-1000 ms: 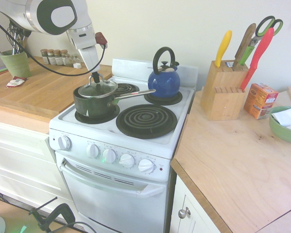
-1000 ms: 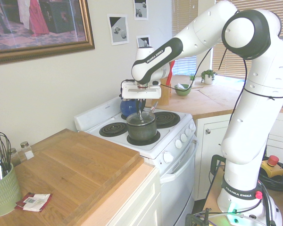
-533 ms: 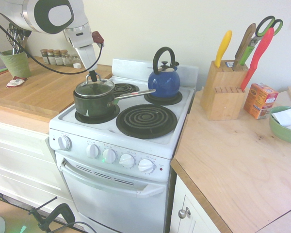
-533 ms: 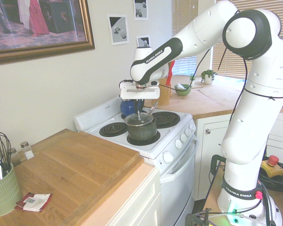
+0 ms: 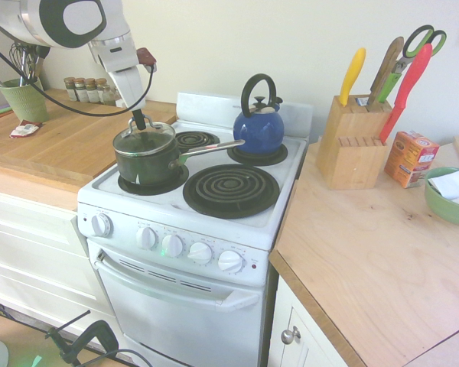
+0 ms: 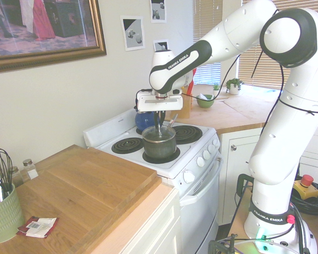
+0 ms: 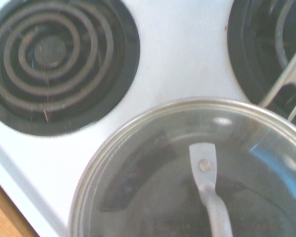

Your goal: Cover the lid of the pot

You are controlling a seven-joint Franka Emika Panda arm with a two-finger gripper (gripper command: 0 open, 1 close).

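Observation:
The dark pot [image 5: 147, 164] stands on the stove's front left burner, its long silver handle [image 5: 212, 147] pointing right toward the kettle. The glass lid [image 5: 144, 138] with its metal rim lies over the pot's mouth. My gripper [image 5: 139, 121] comes straight down onto the lid's centre and is shut on the thin silver handle. From the other side, the gripper [image 6: 157, 121] hangs above the lid [image 6: 159, 133] and pot [image 6: 159, 146]. In the wrist view, the lid [image 7: 153, 163] fills the lower right of the frame close up, with the pot handle [image 7: 287, 79] beside it.
A blue kettle [image 5: 258, 128] sits on the back right burner. The front right coil [image 5: 231, 189] and back left coil [image 5: 197, 140] are bare. A knife block [image 5: 354, 144] stands on the right counter. Spice jars [image 5: 92, 89] and a green utensil cup [image 5: 24, 99] are on the left counter.
The gripper has drifted a little left and back with the lid. The lid now sits more squarely over the pot than a second ago.

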